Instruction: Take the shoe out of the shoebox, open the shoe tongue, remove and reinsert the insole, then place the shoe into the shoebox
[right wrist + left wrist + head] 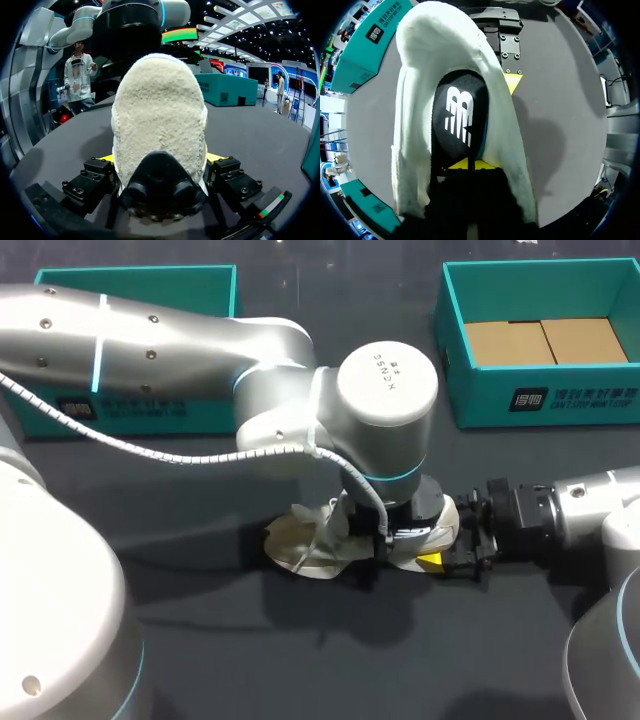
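A cream fleecy shoe (305, 540) stands upright on the dark table. My left arm crosses to the middle and its gripper (395, 535) dips into the shoe's opening. In the left wrist view the left gripper (470, 164) is pinched shut on the near edge of the black insole (460, 115), inside the fleecy collar (415, 100). My right gripper (450, 550) comes in level from the right. It grips the shoe's heel end (160, 110), one finger on each side of it (161, 157). One of its yellow fingertips (512, 82) shows outside the shoe's wall.
A teal shoebox (540, 400) with brown cardboard inside stands at the back right. A second teal box part (130, 405) sits at the back left, partly behind my left arm. Bare dark table lies in front of the shoe.
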`<state>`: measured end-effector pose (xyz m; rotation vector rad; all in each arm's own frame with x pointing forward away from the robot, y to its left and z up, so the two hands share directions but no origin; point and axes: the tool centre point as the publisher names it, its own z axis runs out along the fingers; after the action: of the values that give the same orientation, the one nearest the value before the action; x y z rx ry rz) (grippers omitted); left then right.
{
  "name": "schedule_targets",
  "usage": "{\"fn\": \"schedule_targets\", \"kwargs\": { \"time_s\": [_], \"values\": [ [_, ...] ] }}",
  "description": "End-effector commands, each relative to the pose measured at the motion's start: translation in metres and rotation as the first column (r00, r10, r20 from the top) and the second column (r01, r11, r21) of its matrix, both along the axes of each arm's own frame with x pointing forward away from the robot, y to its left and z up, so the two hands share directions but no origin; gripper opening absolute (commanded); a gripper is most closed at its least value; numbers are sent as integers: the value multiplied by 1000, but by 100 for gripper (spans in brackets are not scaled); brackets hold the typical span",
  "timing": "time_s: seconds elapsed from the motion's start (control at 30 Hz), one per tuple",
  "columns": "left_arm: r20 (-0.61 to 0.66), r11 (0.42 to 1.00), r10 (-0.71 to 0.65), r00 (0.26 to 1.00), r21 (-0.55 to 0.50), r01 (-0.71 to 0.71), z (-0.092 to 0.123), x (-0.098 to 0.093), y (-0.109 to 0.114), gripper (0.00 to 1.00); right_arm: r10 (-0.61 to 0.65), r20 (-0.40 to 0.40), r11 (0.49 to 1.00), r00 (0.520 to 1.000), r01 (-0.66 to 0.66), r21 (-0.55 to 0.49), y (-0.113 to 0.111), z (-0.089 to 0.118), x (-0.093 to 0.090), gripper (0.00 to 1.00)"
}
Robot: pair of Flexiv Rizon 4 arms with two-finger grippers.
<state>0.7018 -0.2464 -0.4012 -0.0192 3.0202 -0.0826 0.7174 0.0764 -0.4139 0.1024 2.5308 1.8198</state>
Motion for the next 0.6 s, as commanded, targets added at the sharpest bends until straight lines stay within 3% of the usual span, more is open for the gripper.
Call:
{"fn": "schedule_targets", "kwargs": {
  "time_s": [0.03, 0.6],
  "values": [
    [-9, 1000, -1, 1000, -17, 1, -2, 8, 5, 0, 1, -1, 1000, 1000, -1, -5, 1, 2, -2, 0],
    [-109, 956, 50, 993, -283, -79, 33, -4, 19, 0, 1, -1, 1000, 1000, -1, -5, 1, 2, -2, 0]
  ]
}}
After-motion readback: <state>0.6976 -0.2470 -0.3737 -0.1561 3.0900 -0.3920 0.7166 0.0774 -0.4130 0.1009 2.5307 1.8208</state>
